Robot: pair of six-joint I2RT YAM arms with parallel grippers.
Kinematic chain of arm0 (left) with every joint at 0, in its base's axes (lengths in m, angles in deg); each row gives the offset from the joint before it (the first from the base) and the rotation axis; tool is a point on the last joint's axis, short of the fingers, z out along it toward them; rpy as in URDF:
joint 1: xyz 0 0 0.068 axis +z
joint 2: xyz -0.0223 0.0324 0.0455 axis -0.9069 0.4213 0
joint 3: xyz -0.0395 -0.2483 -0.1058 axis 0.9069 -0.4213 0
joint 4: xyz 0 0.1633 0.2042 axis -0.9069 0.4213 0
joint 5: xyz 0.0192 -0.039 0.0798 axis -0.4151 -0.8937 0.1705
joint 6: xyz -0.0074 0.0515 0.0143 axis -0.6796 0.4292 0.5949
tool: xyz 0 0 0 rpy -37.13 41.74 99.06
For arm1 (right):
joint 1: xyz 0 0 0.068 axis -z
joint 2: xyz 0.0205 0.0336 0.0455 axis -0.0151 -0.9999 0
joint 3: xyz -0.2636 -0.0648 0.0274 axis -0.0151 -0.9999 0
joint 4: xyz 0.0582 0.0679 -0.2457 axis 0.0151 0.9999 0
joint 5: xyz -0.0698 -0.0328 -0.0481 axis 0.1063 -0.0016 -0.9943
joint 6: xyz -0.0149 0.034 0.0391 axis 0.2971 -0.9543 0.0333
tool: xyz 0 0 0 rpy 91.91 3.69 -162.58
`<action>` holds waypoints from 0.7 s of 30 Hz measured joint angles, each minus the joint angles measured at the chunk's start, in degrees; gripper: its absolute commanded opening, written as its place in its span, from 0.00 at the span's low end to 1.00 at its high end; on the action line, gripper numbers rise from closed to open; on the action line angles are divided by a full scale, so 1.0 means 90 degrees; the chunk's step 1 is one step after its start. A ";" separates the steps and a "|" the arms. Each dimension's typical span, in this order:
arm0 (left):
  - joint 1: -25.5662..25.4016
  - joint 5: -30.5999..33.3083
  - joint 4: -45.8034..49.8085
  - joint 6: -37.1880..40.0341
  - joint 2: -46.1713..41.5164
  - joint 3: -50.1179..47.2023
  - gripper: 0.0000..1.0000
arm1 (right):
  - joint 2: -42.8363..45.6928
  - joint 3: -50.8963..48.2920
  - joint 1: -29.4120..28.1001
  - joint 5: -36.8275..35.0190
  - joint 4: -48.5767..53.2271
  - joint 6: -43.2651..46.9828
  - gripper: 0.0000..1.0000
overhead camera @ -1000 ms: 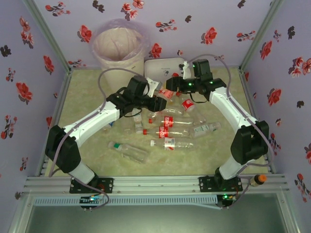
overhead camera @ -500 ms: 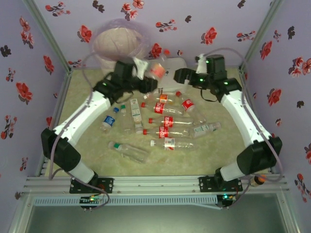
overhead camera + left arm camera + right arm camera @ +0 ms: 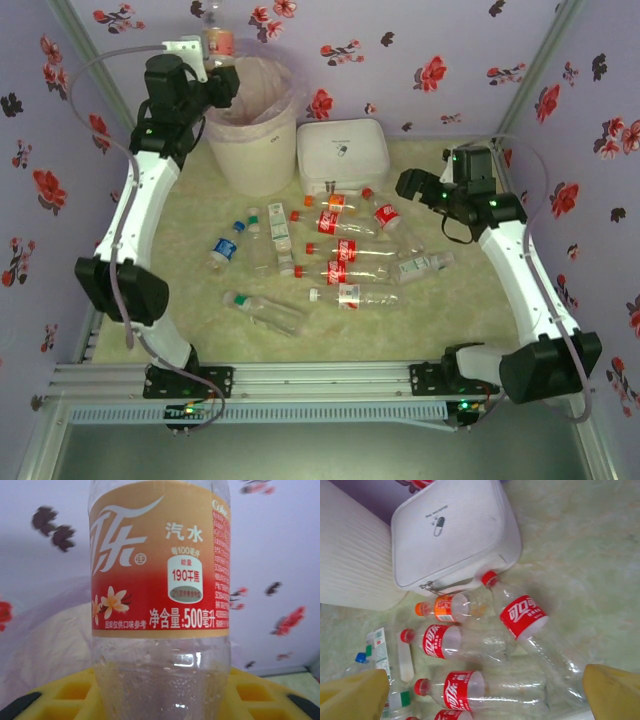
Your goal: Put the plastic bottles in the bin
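Left gripper [image 3: 222, 82]: clamped on a bottle [image 3: 160, 605] with an orange-and-red label. Yellow fingers [image 3: 65, 695] sit either side of its clear lower body. The bottle is raised over the left side of the bin [image 3: 250, 150], whose pale bag liner shows behind it.

Right gripper [image 3: 485, 695]: fingers spread wide, nothing between them. It hovers above the bottles [image 3: 345, 250] lying loose mid-table [image 3: 450, 320], red, orange, blue and green caps among them. They lie just in front of a flat white case [image 3: 343, 150], which stands beside the bin.
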 measured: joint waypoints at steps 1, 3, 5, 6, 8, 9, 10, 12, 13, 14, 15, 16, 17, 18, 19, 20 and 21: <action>0.0068 0.0039 -0.0087 -0.0005 0.0185 0.0000 0.08 | 0.0078 -0.0029 0.0007 -0.0039 0.0022 0.0027 0.99; 0.0160 0.0090 -0.0228 -0.0024 0.0505 0.0000 0.07 | 0.0177 -0.0070 0.0029 -0.0102 0.0070 0.0049 0.99; 0.0187 0.0104 -0.0308 -0.0022 0.0772 0.0024 0.07 | 0.0223 -0.0117 0.0039 -0.0146 0.0131 0.0092 0.99; 0.0185 0.0104 -0.0355 -0.0022 0.0872 0.0109 0.07 | 0.0223 -0.0136 0.0039 -0.0170 0.0160 0.0100 0.99; 0.0180 0.0102 -0.0323 -0.0017 0.1061 0.0345 0.10 | 0.0223 -0.0206 0.0041 -0.0240 0.0204 0.0138 0.99; 0.0172 0.0102 -0.0291 -0.0010 0.1144 0.0471 0.12 | 0.0223 -0.0248 0.0044 -0.0267 0.0221 0.0143 0.99; 0.0172 0.0102 -0.0250 0.0005 0.1236 0.0617 0.14 | 0.0223 -0.0284 0.0053 -0.0296 0.0248 0.0143 0.99; 0.0170 0.0102 -0.0121 0.0032 0.1406 0.0850 0.20 | 0.0223 -0.0328 0.0087 -0.0323 0.0318 0.0143 0.99; 0.0172 0.0102 -0.0044 0.0053 0.1486 0.0950 0.25 | 0.0223 -0.0328 0.0114 -0.0342 0.0362 0.0141 0.99; 0.0172 0.0102 0.0017 0.0078 0.1554 0.1018 0.28 | 0.0223 -0.0328 0.0131 -0.0362 0.0367 0.0141 0.99; 0.0170 0.0102 0.0075 0.0107 0.1632 0.1073 0.30 | 0.0223 -0.0328 0.0151 -0.0396 0.0367 0.0143 0.99; 0.0172 0.0085 0.0153 0.0134 0.1712 0.1120 0.33 | 0.0223 -0.0328 0.0155 -0.0420 0.0367 0.0141 0.99; 0.0170 0.0058 0.0216 0.0155 0.1768 0.1134 0.35 | 0.0223 -0.0333 0.0165 -0.0432 0.0367 0.0141 0.99; 0.0170 0.0032 0.0299 0.0180 0.1831 0.1137 0.38 | 0.0223 -0.0335 0.0165 -0.0442 0.0367 0.0141 0.99; 0.0160 -0.0002 0.0396 0.0204 0.1889 0.1137 0.42 | 0.0226 -0.0342 0.0165 -0.0457 0.0364 0.0141 0.99; 0.0158 -0.0032 0.0474 0.0245 0.1936 0.1137 0.46 | 0.0228 -0.0352 0.0165 -0.0457 0.0364 0.0141 0.99; 0.0148 -0.0039 0.0578 0.0304 0.1972 0.1137 0.51 | 0.0228 -0.0372 0.0170 -0.0461 0.0364 0.0141 0.99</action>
